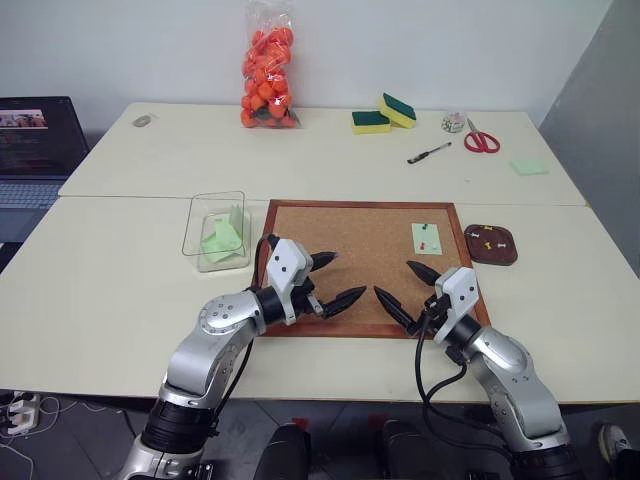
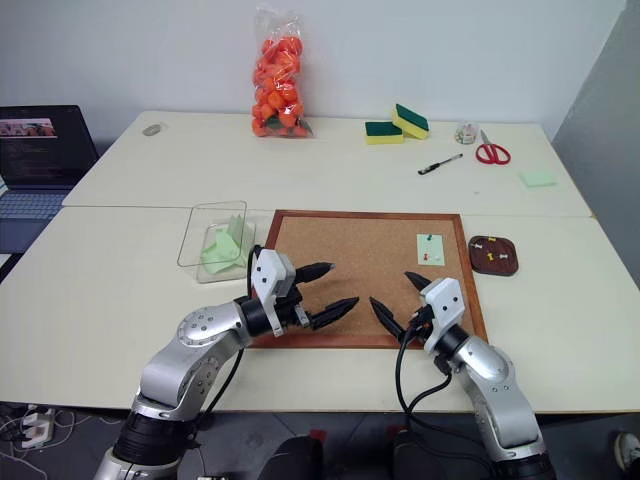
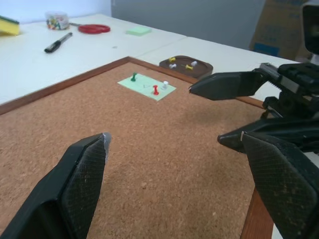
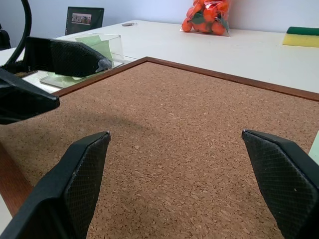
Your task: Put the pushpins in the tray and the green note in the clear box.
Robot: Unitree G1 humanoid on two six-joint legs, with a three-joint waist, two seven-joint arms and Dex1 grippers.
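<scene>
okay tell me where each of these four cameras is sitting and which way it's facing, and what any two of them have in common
Left eye view: on the head, looking forward and down at the cork board; the open left gripper and open right gripper reach in.
Right eye view: the other eye, the same scene.
Left wrist view: along its own fingers toward the pinned green note and the tray; the right gripper shows too.
Right wrist view: along its own fingers toward the clear box; the left gripper shows too.
Shared: both wrist views skim the cork.

Cork board, scissors, sponges
</scene>
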